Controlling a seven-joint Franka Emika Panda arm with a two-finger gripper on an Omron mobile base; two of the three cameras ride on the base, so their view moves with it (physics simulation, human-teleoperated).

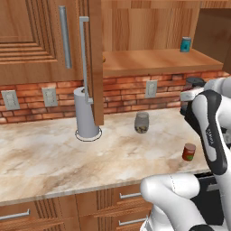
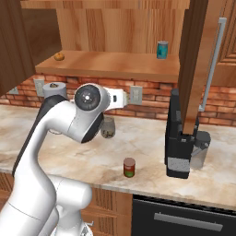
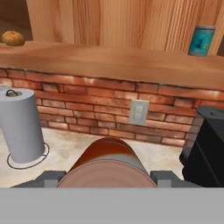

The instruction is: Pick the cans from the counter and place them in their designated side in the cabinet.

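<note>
A red can [image 3: 107,159] with a metal top lies between my gripper's [image 3: 107,178] fingers in the hand view, and the gripper is shut on it. The hand is raised over the counter [image 1: 54,153] and faces the brick wall, just below the cabinet's wooden shelf board [image 3: 109,61]. A second red can [image 1: 189,152] stands upright near the counter's front edge, also seen in the right base view [image 2: 129,167]. The cabinet door [image 1: 94,58] hangs open.
A teal can [image 3: 202,40] stands on the shelf's right side and an orange fruit [image 3: 12,38] on its left. A glass jar [image 1: 141,122], a paper towel roll [image 1: 85,115] and a black coffee machine [image 2: 182,143] stand on the counter.
</note>
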